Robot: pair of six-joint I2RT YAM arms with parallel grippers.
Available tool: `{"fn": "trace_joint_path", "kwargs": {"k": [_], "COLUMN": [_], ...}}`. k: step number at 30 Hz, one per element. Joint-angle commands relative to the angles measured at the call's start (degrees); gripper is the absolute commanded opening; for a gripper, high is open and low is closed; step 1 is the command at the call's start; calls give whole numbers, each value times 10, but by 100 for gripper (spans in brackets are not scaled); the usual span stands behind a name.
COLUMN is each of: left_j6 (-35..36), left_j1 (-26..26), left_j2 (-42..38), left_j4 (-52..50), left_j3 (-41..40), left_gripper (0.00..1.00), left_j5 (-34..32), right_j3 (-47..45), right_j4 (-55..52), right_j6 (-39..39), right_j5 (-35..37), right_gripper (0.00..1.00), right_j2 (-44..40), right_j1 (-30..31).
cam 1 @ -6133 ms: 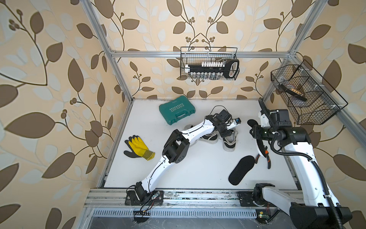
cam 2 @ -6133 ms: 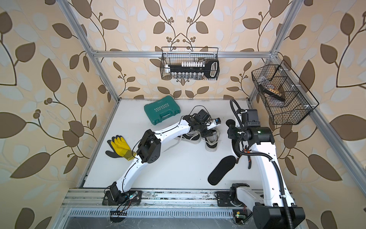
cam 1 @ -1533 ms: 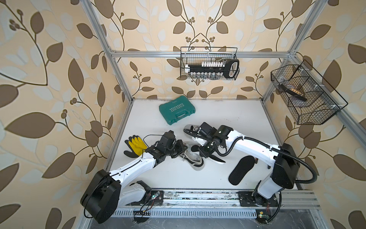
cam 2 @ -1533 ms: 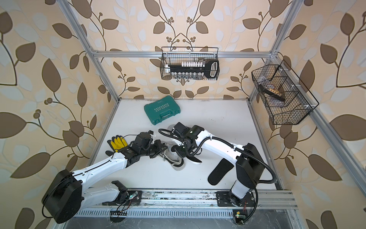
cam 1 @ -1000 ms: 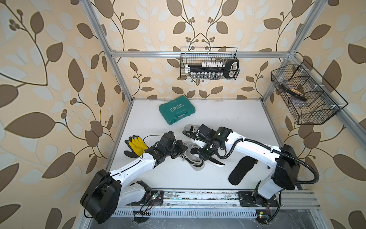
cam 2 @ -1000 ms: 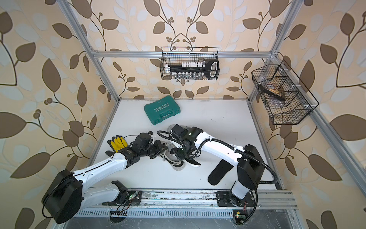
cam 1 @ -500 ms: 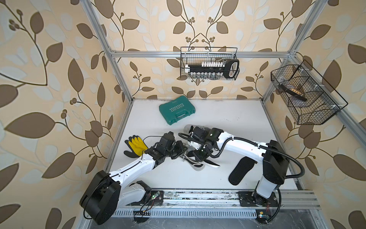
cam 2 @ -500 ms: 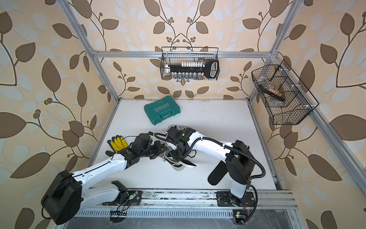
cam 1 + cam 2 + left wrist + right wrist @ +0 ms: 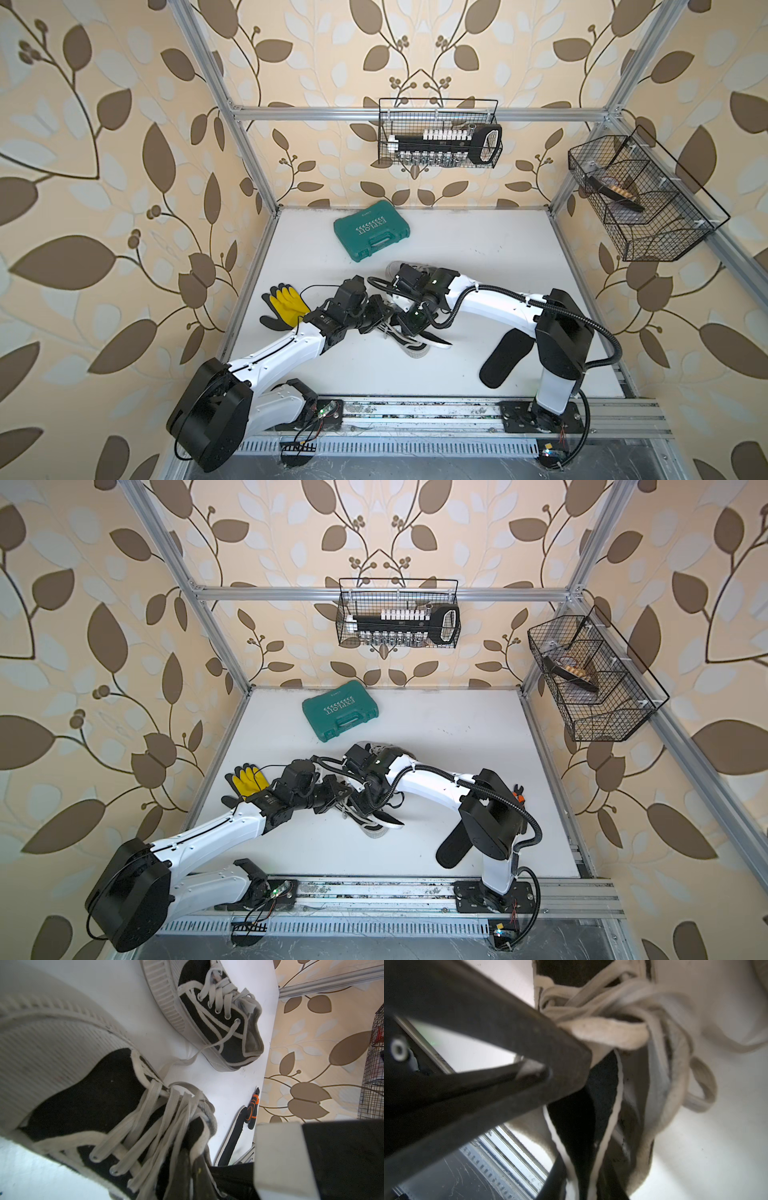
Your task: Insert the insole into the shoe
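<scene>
Left jaws clamp the shoe (image 9: 411, 349), right jaws pinch the insole (image 9: 437, 341), mostly hidden beneath them.

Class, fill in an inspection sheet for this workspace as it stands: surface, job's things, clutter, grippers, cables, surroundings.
Surface: white table.
Job's things: shoe between the grippers; insole partly inside it, one end sticking out; spare insole flat by the right arm's base; second shoe behind the right arm.
Clutter: green case at the back; yellow glove beside the left arm; pliers near the right wall.
Grippers: left gripper shut on the shoe's tongue; right gripper shut on the insole.
Cables: black cable looped along the right arm; thin wires at the front rail.
Surroundings: back basket and side basket hung on leaf-patterned walls.
</scene>
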Motion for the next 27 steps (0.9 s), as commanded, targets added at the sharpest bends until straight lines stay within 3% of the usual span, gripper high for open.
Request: {"fn": "trace_joint_path", "kwargs": {"k": [1, 4, 9, 14, 24, 27], "left_j6": [-6, -11, -17, -35, -66, -60], "left_j1": [3, 3, 3, 3, 3, 3], "left_j2": [-2, -1, 5, 16, 20, 19], "left_j4": [40, 46, 64, 101, 123, 105], "left_j3": [0, -7, -21, -47, -59, -54], "left_gripper": [0, 0, 0, 0, 0, 0], "left_j5": [24, 23, 27, 34, 32, 29], "right_j3": [-19, -39, -14, -75, -21, -33], "right_j4": [34, 95, 105, 187, 197, 189], "right_j6": [-12, -26, -63, -81, -70, -67], "right_j5": [-4, -9, -10, -29, -18, -9], "right_gripper": [22, 21, 22, 23, 23, 28], "right_j2": [-9, -6, 11, -15, 47, 33], "right_j1": [3, -8, -24, -36, -37, -34]}}
